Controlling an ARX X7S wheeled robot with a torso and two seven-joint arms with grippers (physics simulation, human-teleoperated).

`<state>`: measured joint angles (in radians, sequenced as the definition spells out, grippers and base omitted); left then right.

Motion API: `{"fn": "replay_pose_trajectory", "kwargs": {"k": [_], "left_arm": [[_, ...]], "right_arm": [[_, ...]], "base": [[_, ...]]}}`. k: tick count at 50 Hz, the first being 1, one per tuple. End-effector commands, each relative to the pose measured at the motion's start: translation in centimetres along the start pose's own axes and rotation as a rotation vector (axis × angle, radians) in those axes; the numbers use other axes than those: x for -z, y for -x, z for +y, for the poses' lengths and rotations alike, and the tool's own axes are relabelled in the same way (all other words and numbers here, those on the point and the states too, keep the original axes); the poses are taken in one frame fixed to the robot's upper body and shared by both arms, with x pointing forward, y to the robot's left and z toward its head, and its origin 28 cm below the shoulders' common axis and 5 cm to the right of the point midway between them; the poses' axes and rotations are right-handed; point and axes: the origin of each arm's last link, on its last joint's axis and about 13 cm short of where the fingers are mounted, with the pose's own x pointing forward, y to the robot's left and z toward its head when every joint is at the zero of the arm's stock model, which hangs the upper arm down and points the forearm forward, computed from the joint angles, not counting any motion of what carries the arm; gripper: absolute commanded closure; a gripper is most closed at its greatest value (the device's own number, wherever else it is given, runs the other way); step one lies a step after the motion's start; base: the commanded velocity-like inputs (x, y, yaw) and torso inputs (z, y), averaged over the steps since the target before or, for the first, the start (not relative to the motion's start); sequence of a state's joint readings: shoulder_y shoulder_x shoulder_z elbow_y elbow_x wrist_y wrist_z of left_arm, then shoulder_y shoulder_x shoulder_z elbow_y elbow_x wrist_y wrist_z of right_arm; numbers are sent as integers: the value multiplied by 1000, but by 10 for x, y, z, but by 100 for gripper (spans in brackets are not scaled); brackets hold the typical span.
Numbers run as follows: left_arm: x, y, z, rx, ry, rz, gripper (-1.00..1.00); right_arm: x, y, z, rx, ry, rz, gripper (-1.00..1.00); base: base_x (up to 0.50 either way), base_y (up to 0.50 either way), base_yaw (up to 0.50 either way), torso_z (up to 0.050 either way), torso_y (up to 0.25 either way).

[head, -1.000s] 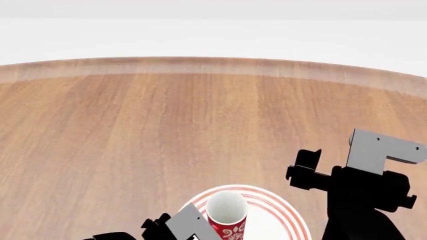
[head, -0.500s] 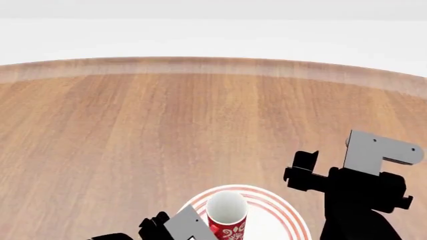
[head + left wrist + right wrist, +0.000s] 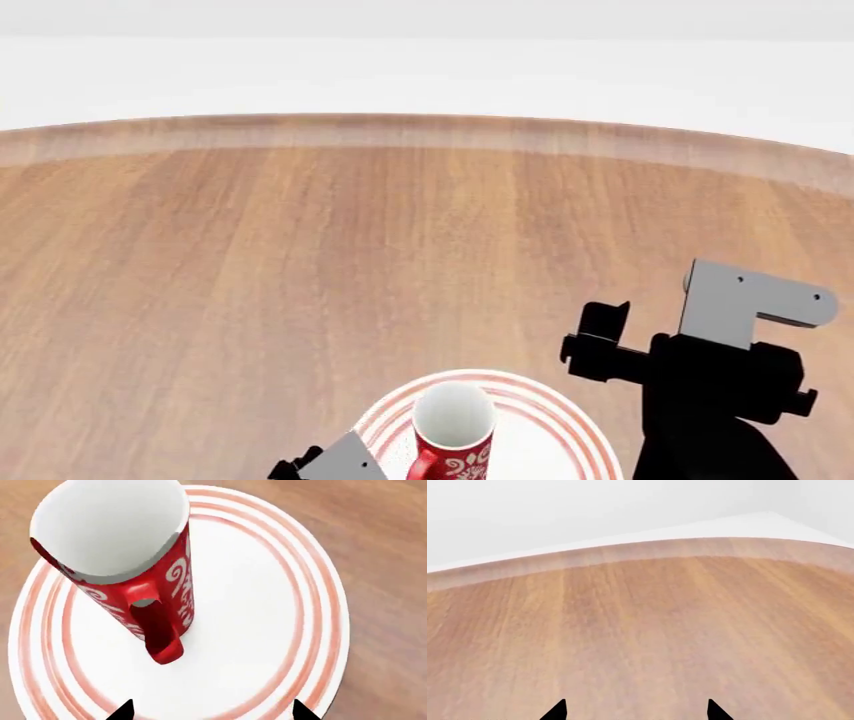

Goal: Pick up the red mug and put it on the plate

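Note:
The red mug [image 3: 177, 587] stands upright on the plate [image 3: 267, 630], left of its middle, with its red handle turned toward my left gripper [image 3: 213, 712]. That gripper is open. Its two black tips hang over the plate's near rim, apart from the mug and with nothing between them. In the head view the red mug [image 3: 454, 425] and the plate [image 3: 567, 425] sit at the bottom centre, and a part of my left arm [image 3: 340, 462] shows beside them. My right gripper [image 3: 635, 712] is open over bare wood, with nothing in it.
The wooden table [image 3: 400, 250] stretches far ahead to a curved far edge [image 3: 647, 550], with white floor beyond. My right arm [image 3: 714, 385] hovers to the right of the plate.
My left gripper has drawn back from the mug's side toward the robot, so the mug's handle now shows. The mug stays on the plate. The right arm has drifted slightly left.

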<state>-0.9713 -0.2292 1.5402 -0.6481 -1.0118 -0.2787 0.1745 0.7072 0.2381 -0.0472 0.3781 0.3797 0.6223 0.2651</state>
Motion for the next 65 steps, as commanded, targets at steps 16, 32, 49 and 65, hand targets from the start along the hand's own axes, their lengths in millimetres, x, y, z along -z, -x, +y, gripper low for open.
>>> {"fn": "replay_pose_trajectory", "kwargs": {"k": [16,32,49,65], "left_arm": [[6,85,-2,-73,133,-279,-100],[-56,102,13,-659,211,-693,-100],[-103,105,32,-806,213,-750,-100],[-121,104,39,-830,203,-773,-100]], "right_arm": [[-2,2,4,-26,-20,-11,-100],[-14,13,16,-116,34,-104,-100],[-52,37,40,-217,129,-315,-100],[-63,46,45,-244,155,-396,-100]], "base": [[0,0,0,0,0],[0,0,0,0,0],[0,0,0,0,0],[0,0,0,0,0]]}}
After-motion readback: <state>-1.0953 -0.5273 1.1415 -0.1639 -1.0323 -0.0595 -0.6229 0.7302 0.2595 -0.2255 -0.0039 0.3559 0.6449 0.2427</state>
